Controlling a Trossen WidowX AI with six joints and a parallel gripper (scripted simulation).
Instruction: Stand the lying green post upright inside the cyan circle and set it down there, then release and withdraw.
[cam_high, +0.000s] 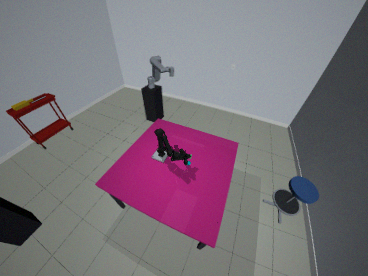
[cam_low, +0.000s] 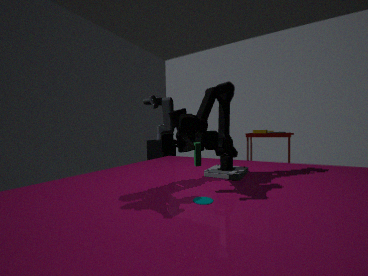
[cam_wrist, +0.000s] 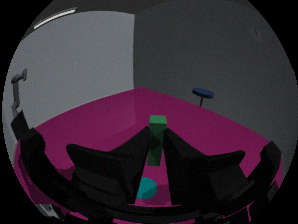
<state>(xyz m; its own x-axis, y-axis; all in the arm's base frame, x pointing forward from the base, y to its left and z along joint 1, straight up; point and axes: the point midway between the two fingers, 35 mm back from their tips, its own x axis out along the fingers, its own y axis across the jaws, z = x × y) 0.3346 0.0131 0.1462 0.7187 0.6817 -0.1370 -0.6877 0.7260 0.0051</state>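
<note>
The green post (cam_low: 197, 154) (cam_wrist: 158, 120) is held upright, or nearly so, above the table, with its lower end clear of the surface. In the top view only a speck of cyan shows by the fingers. My gripper (cam_wrist: 156, 130) is shut on the post. The cyan circle (cam_low: 203, 200) (cam_wrist: 147, 188) (cam_high: 189, 163) lies flat on the table. In the exterior view it shows below the post and slightly to its right; in the wrist view it shows below and slightly left of the post. The fingertips are partly hidden in the exterior view.
The magenta table (cam_high: 135, 180) (cam_low: 75, 225) bears the arm's pale base (cam_high: 159, 156) (cam_low: 226, 173). The arm's shadow falls across the table near the circle. Away from the table stand a red cart (cam_high: 50, 131), a blue stool (cam_high: 304, 190) and a grey arm on a black pedestal (cam_high: 153, 104).
</note>
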